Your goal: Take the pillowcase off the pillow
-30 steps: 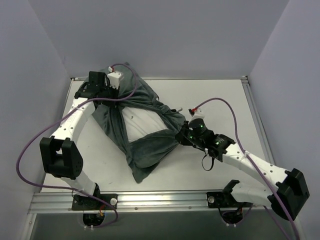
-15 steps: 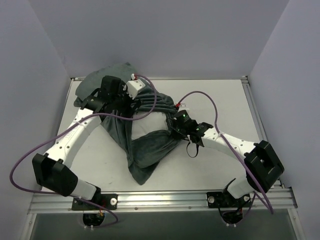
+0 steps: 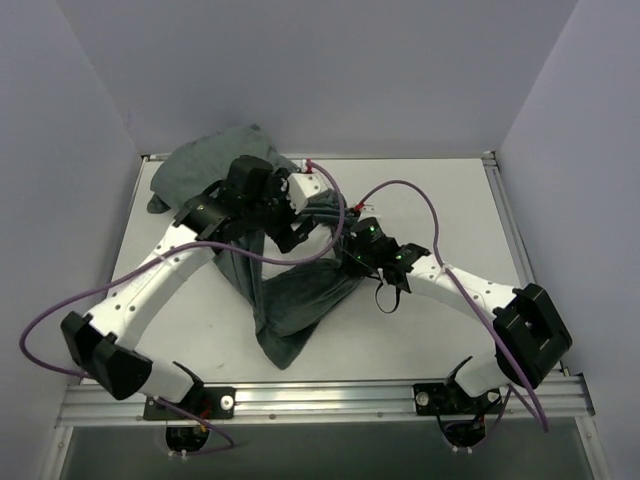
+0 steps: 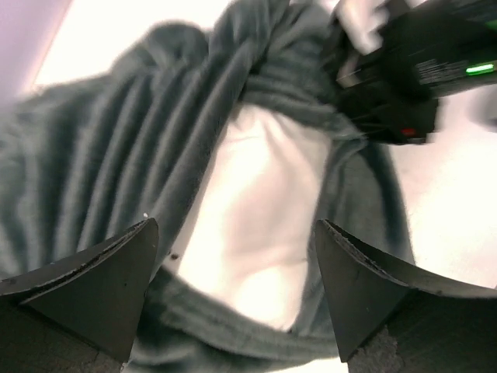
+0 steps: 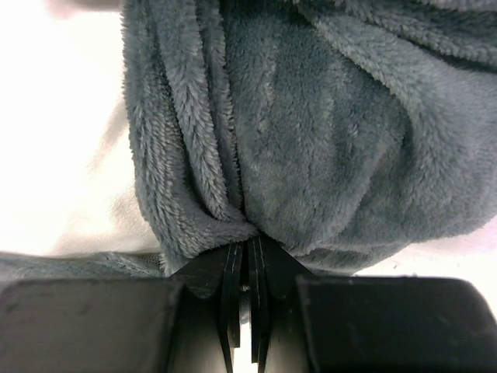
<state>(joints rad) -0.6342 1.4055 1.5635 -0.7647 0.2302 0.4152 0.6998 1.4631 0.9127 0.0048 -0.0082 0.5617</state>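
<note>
Clamping pillowcase, right fingers (left fingers spread)

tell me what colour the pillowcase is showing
Plain dark grey pillowcase, no stripes in sight; the right wrist view shows it best.

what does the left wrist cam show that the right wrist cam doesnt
Only the left wrist view: the left gripper open wide above the white pillow, which is bared through the opening of the pillowcase. Only the right wrist view: the right gripper shut on a bunched fold of that cover. Both: the grey fleecy pillowcase in folds. The white at the left of the right wrist view could be pillow or table; I cannot tell.
</note>
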